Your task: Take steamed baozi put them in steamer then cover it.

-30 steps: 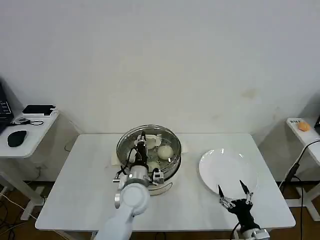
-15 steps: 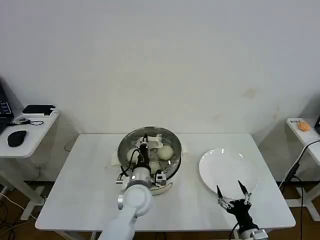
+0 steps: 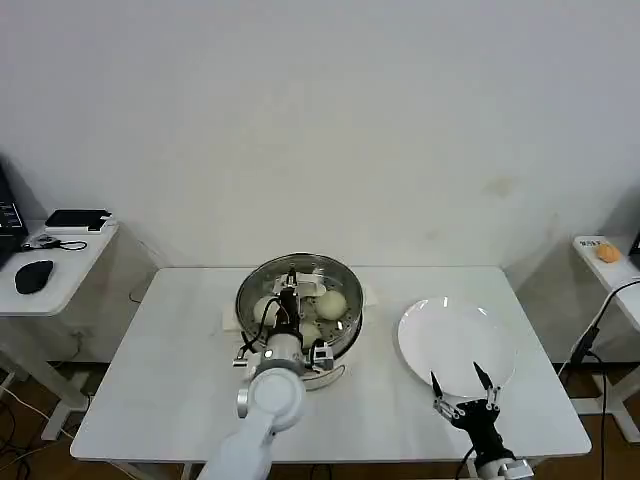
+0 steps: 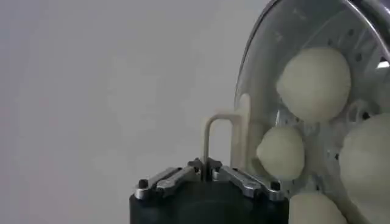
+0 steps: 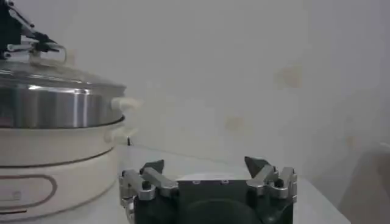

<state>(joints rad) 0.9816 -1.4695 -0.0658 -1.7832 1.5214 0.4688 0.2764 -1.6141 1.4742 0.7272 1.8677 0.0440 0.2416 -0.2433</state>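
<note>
The steamer (image 3: 343, 338), a shiny steel pot on a white base, stands mid-table. Several cream-white baozi (image 3: 331, 304) lie inside it, seen through the clear glass lid (image 3: 325, 272) that sits over its rim. My left gripper (image 3: 288, 291) is above the lid's middle, shut on its thin cream handle (image 4: 209, 131). The left wrist view looks through the lid (image 4: 262, 61) at the baozi (image 4: 314, 82) on the perforated tray. My right gripper (image 3: 462, 384) hovers open and empty at the near edge of the white plate (image 3: 455, 335). In the right wrist view the right gripper (image 5: 205, 164) faces the wall, with the steamer (image 5: 55, 109) off to the left.
The flat white plate lies bare to the right of the steamer. A side desk (image 3: 60, 262) with a mouse and small items stands at the left. A small shelf (image 3: 605, 258) with an orange object is at the right. A white wall rises behind the table.
The lid and my left gripper have barely moved. My right gripper has stayed nearly in place.
</note>
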